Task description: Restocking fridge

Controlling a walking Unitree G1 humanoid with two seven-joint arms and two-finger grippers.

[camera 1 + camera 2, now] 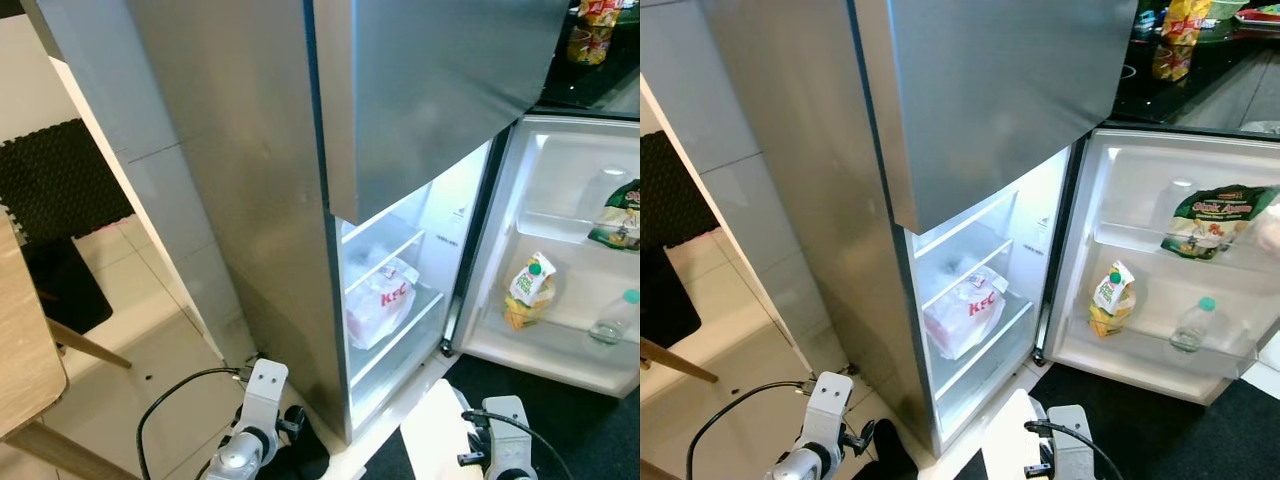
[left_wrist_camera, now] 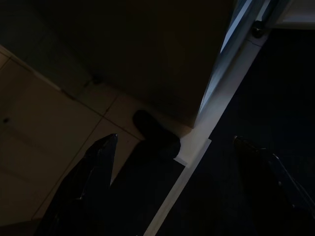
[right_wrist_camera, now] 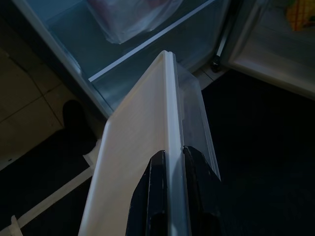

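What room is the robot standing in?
Probably a home kitchen. A tall silver fridge stands with its lower door open, a KFC bag on a shelf and a water bottle in the door. A dark stovetop sits beyond.

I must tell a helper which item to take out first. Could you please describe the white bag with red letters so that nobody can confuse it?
Look at the open lower compartment of the silver fridge. On the middle glass shelf inside the cabinet, not in the door, lies a crumpled white plastic bag. Red KFC letters set it apart from the yellow carton and clear bottle, which stand in the door rack.
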